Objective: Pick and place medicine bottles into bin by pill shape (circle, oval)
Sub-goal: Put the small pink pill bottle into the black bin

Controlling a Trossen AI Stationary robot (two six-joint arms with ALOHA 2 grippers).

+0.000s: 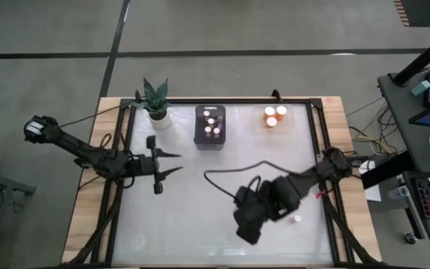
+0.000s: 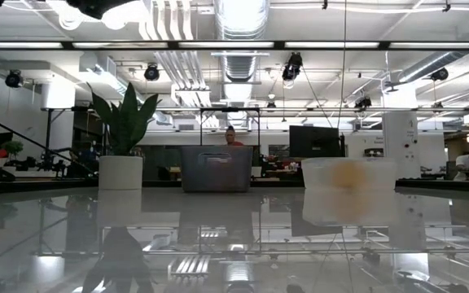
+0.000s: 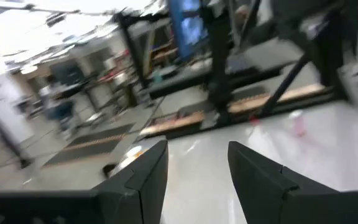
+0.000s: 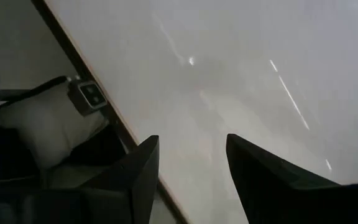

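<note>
Several small medicine bottles with round white caps stood packed in the dark rectangular plastic bin at the far middle of the white tabletop, and from above their bodies looked pinkish or dark. To the right of that bin, well apart from it, a cluster of larger orange-bodied bottles with white caps stood in what looked like a clear bin, which in the low view showed only as a pale translucent box with an orange blur inside. One more small white-capped bottle lay alone on the tabletop near the front right, just beside the right arm. The right gripper hung over the front right part of the table, near that lone bottle but not touching it; its wrist view showed its two dark fingers spread apart with nothing but bare tabletop between them. The left gripper was moving over the left middle of the table, pointing toward the centre, its dark fingers likewise parted and holding nothing. A green spiky-leaved plant in a small white round pot stood at the far left, beside the dark bin. In the low view a person showed far back in the room behind that bin.
</note>
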